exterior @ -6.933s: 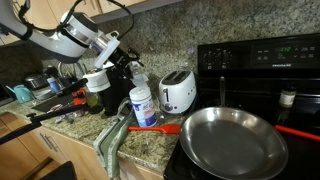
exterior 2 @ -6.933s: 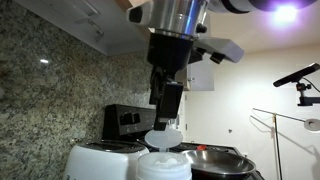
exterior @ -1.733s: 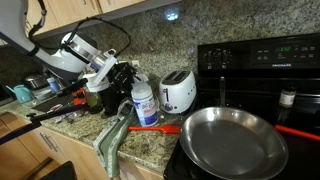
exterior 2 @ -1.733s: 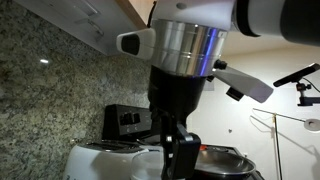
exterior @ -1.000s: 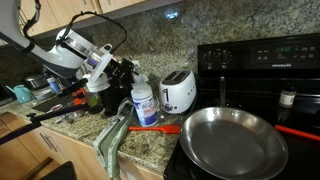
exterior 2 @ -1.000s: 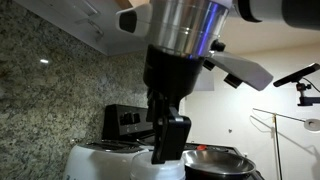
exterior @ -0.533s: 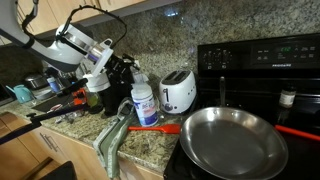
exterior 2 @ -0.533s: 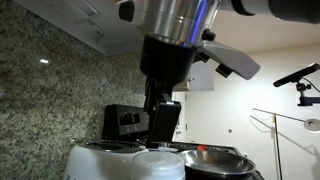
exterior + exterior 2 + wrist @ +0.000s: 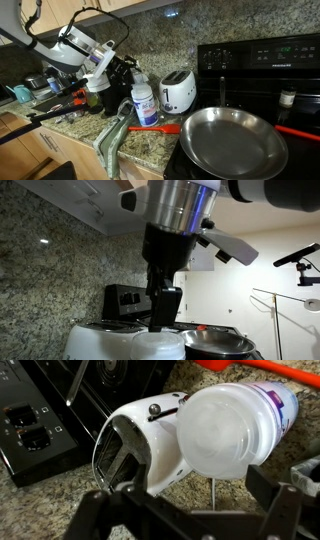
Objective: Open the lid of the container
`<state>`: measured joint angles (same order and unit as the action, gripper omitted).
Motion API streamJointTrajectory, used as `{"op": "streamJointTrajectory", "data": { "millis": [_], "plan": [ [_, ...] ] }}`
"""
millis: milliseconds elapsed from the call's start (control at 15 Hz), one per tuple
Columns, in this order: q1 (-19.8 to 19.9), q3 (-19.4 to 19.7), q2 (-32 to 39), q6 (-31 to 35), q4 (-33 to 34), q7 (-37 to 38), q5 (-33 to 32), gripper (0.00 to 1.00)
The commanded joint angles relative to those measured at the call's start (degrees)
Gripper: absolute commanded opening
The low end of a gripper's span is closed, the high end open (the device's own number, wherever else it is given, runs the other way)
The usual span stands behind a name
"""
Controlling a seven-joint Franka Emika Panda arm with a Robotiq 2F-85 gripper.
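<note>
The container (image 9: 144, 101) is a white plastic bottle with a blue label and a white lid. It stands on the granite counter beside a white toaster (image 9: 178, 92). In the wrist view its lid (image 9: 228, 423) faces the camera, and the lid looks seated on the bottle. My gripper (image 9: 125, 72) hangs just above and beside the container. Its black fingers are spread wide, with nothing between them (image 9: 195, 510). In an exterior view the fingers (image 9: 163, 308) hover right over the lid (image 9: 158, 343).
A large steel pan (image 9: 232, 140) sits on the black stove (image 9: 262, 58). A red spatula (image 9: 165, 128) and a green cloth (image 9: 112, 140) lie in front of the container. Clutter and tools fill the counter at the left. The toaster (image 9: 135, 445) is close to the container's side.
The gripper has risen from around the container's top, so the lid has come into view below it. It has barely moved in the last half second.
</note>
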<state>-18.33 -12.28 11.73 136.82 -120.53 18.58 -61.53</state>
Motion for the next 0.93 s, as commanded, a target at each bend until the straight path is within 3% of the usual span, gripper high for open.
{"op": "streamJointTrajectory", "data": {
  "millis": [0, 867],
  "plan": [
    [-0.07, -0.41, -0.48, -0.39, -0.18, 1.62, -1.2, 1.0],
    [-0.36, -0.71, 0.92, -0.8, 0.46, 1.1, -1.72, 1.0]
  ]
}}
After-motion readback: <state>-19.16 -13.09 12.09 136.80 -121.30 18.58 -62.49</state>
